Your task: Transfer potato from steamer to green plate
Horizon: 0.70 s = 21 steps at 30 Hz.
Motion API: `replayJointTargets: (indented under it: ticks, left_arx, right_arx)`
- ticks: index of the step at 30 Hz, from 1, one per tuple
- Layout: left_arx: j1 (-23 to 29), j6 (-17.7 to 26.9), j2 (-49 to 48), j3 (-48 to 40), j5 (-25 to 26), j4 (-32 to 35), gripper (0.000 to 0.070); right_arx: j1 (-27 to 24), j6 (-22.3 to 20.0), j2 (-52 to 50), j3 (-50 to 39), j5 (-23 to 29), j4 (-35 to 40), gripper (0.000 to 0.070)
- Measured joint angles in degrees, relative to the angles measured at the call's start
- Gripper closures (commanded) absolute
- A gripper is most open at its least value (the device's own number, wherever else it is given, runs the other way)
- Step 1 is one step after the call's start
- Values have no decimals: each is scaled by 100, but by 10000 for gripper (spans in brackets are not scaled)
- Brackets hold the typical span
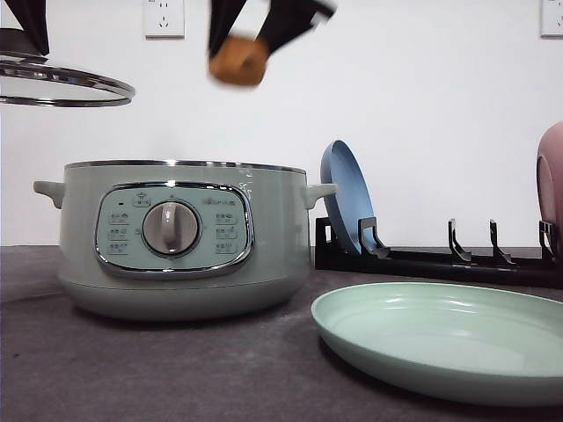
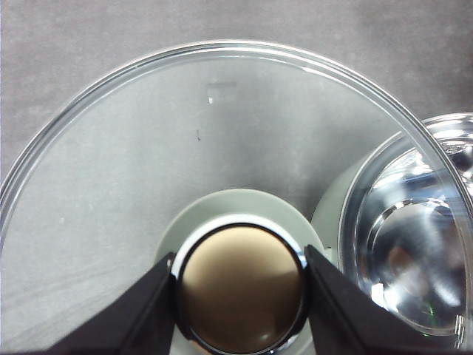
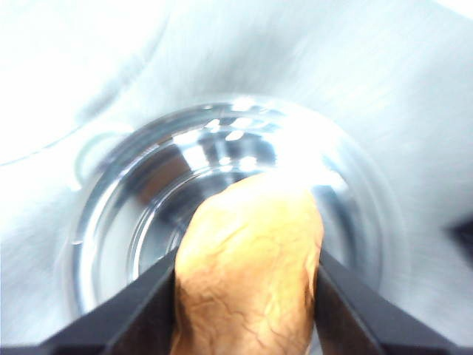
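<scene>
- Orange-brown potato hangs high in the air, above the pot, a bit right of its middle.
- Right gripper has its two black fingers pressed on the potato's sides, so the jaws are closed on it and it does not fall. The right wrist view shows this too: a dark finger on each side of the potato, and the shiny bowl of the pot below. That view is blurry.
- Left gripper is up high on the left and holds the glass lid by its knob. Its jaws squeeze the knob from both sides. I think it keeps the lid away so the pot is open and the other arm has room.
- Lid sits flat and level, well above the table.
- Green plate lies on the table, near and to the right of the pot. Nothing is in it yet.
- Blue plate stands on its edge in a black rack behind the green plate. A pink thing shows at the far right edge.
- I think the potato is out of the pot and next must go right and down to the green plate.
- Potato skin looks wrinkled, and a loose hold might let it slip.
</scene>
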Motion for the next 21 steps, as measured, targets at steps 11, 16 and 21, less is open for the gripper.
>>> replayJointTargets:
  ticks: [11,16,21]
  left_arx:
    - [-402,0,0,0,143,2,698]
    - [-646,0,0,0,219,2,698]
    - [-965,0,0,0,317,2,698]
  right_arx:
    - [-514,-37,-1676,-827,2,-565,542]
    - [-689,-37,-2649,-2387,1,-78,542]
    - [-833,121,-3594,-4007,2,582,542]
